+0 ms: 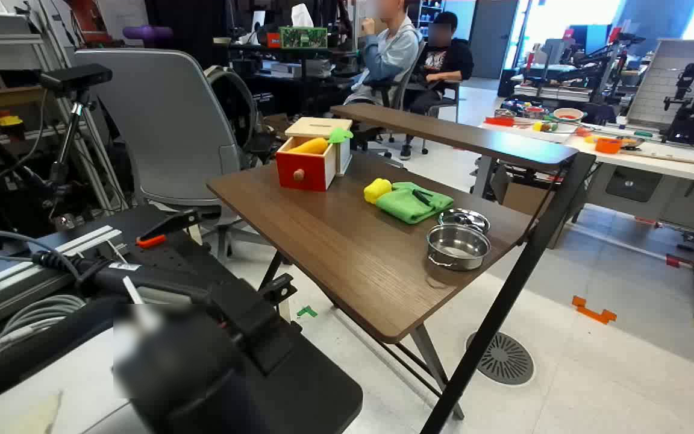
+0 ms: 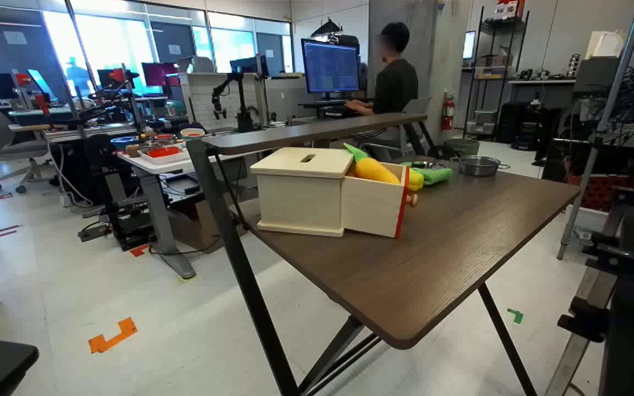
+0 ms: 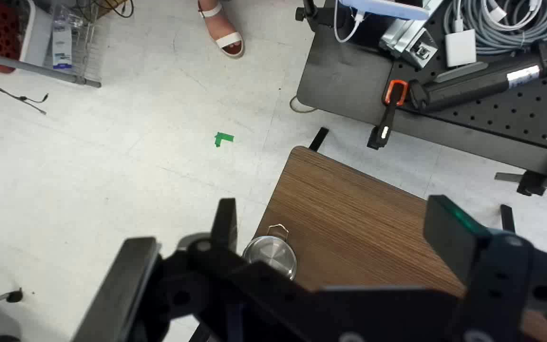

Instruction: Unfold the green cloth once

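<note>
- Black two-fingered gripper (image 3: 334, 228): fingers wide apart in the wrist view.
- Round shiny metal pot (image 1: 459, 248): in an exterior view, nearer than the folded green fabric cloth (image 1: 412, 206).
- Flat round metal piece (image 1: 463, 220): just beside the cloth.
- The cloth: on a dark-brown wood-grain table (image 1: 335, 223), small black object (image 1: 422, 197) on top.
- Lumpy yellow object (image 1: 377, 190): just beside the cloth.
- Light wooden box (image 2: 299, 201), red-fronted drawer (image 1: 305, 173) standing open: farther back than the cloth.

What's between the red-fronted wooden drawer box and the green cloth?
A lumpy yellow object, possibly a toy bell pepper, right beside the green cloth, toward the drawer box. Shows in an exterior view.
</note>
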Available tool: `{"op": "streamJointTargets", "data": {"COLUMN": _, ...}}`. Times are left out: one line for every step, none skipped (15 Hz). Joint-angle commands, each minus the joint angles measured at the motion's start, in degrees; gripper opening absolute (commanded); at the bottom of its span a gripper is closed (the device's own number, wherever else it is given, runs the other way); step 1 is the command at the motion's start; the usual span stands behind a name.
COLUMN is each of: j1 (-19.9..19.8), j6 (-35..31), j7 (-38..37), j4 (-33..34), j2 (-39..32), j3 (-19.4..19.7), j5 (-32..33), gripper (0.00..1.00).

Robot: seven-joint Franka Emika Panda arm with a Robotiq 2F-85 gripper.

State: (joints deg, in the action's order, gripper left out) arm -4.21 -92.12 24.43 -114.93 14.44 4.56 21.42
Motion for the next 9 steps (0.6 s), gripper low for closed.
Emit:
{"op": "streamJointTargets", "data": {"j1": 0.6, "j6": 0.2, "j7": -0.1, "j4": 0.2, "j2": -0.1, "j3": 0.5, "j5": 0.1, "gripper": 1.0}}
{"op": "streamJointTargets", "data": {"j1": 0.6, "j6": 0.2, "j7": -0.1, "j4": 0.2, "j2": -0.1, "j3": 0.5, "j5": 0.1, "gripper": 1.0}}
{"op": "streamJointTargets", "data": {"j1": 0.6, "j6": 0.2, "j7": -0.1, "j4": 0.2, "j2": -0.1, "j3": 0.5, "j5": 0.1, "gripper": 1.0}}
{"op": "streamJointTargets", "data": {"j1": 0.6, "j6": 0.2, "j7": -0.1, "j4": 0.2, "j2": -0.1, "j3": 0.5, "j5": 0.1, "gripper": 1.0}}
{"op": "streamJointTargets", "data": {"j1": 0.6, "j6": 0.2, "j7": -0.1, "j4": 0.2, "j2": -0.1, "j3": 0.5, "j5": 0.1, "gripper": 1.0}}
{"op": "streamJointTargets", "data": {"j1": 0.6, "j6": 0.2, "j7": -0.1, "j4": 0.2, "j2": -0.1, "j3": 0.5, "j5": 0.1, "gripper": 1.0}}
{"op": "streamJointTargets", "data": {"j1": 0.6, "j6": 0.2, "j7": -0.1, "j4": 0.2, "j2": -0.1, "j3": 0.5, "j5": 0.1, "gripper": 1.0}}
{"op": "streamJointTargets", "data": {"j1": 0.4, "j6": -2.5, "j7": -2.4, "j4": -0.6, "j2": -0.3, "j3": 0.6, "j5": 0.2, "gripper": 1.0}}
{"op": "streamJointTargets", "data": {"j1": 0.4, "j6": -3.9, "j7": -2.9, "j4": -0.5, "j2": -1.4, "j3": 0.8, "j5": 0.1, "gripper": 1.0}}
